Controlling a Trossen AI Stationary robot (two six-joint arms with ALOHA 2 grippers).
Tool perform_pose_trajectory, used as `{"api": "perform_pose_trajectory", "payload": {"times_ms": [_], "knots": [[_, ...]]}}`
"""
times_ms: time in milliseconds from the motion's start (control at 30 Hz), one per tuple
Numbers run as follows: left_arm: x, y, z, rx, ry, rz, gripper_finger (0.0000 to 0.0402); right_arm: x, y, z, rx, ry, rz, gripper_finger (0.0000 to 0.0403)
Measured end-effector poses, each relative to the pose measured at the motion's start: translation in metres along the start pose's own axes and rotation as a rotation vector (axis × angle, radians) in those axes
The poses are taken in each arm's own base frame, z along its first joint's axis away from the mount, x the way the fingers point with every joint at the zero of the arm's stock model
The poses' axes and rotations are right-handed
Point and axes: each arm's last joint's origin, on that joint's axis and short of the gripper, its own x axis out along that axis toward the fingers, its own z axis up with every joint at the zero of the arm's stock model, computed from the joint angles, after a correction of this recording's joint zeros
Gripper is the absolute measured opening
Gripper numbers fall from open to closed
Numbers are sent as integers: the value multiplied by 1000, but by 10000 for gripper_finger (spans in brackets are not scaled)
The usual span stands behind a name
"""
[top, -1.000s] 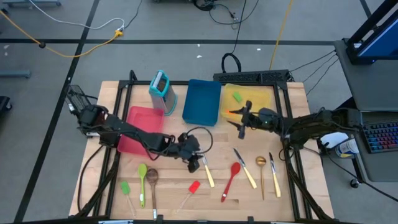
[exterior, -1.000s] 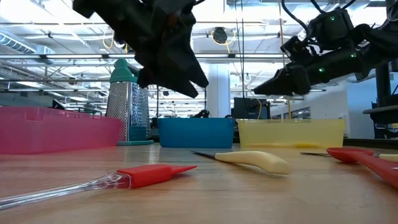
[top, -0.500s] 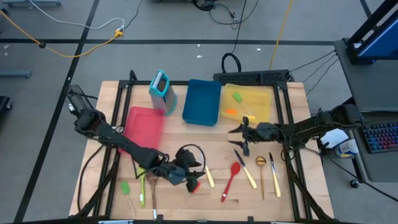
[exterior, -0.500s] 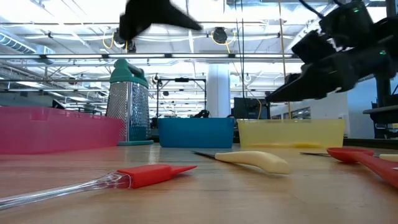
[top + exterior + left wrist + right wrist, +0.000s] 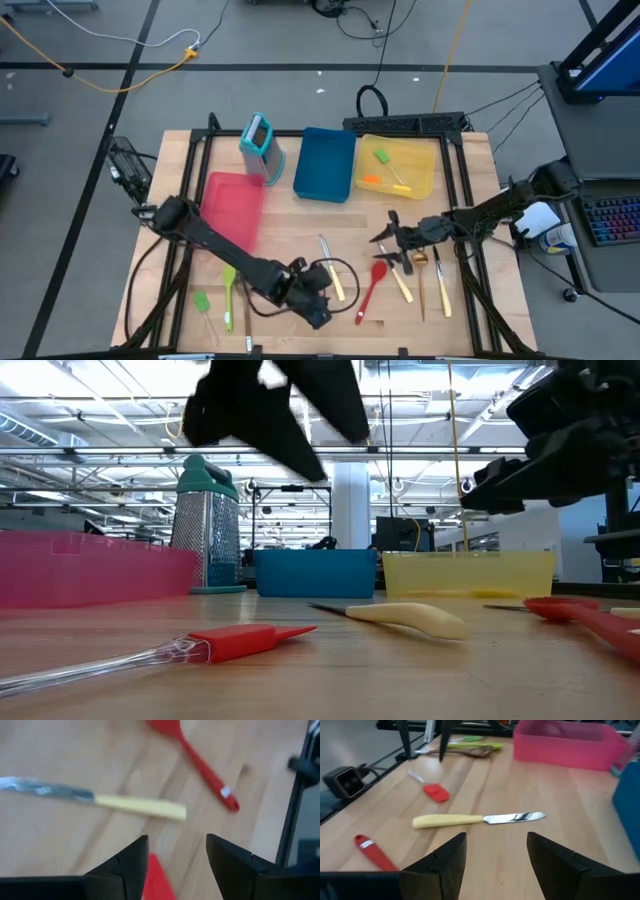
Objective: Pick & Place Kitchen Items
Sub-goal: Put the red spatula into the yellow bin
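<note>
- The left gripper (image 5: pixel 312 300), fingers spread and empty, hovers low in the high view's lower centre, directly over the red mini spatula (image 5: pixel 240 641).
- The spatula lies flat on the table (image 5: pixel 290 220), its clear handle running toward the lower left.
- The right gripper (image 5: pixel 392 243), jaws also spread and empty, hangs right of centre above the knife just right of the red spoon (image 5: pixel 372 285), farther from the spatula.
</note>
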Motion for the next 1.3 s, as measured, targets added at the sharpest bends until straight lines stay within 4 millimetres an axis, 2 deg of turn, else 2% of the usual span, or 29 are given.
{"api": "perform_pose_trajectory", "payload": {"times_ms": [200,400,667,900,1033,1133,1300], "knots": [[27,12,-15,-9,158,77,251,0,4,-1,-7,9,19,201],[34,11,-19,-1,175,72,301,0,4,-4,8,38,15,201],[46,10,-35,1,220,111,318,-1,4,-5,4,46,15,201],[56,9,-49,37,235,132,298,0,4,-4,-25,36,12,201],[55,10,-56,91,229,172,273,0,3,-4,-30,33,-23,201],[55,11,-58,95,235,185,237,0,3,-4,-31,34,-39,201],[56,11,-58,99,234,181,152,0,3,-4,-31,34,-38,201]]}}
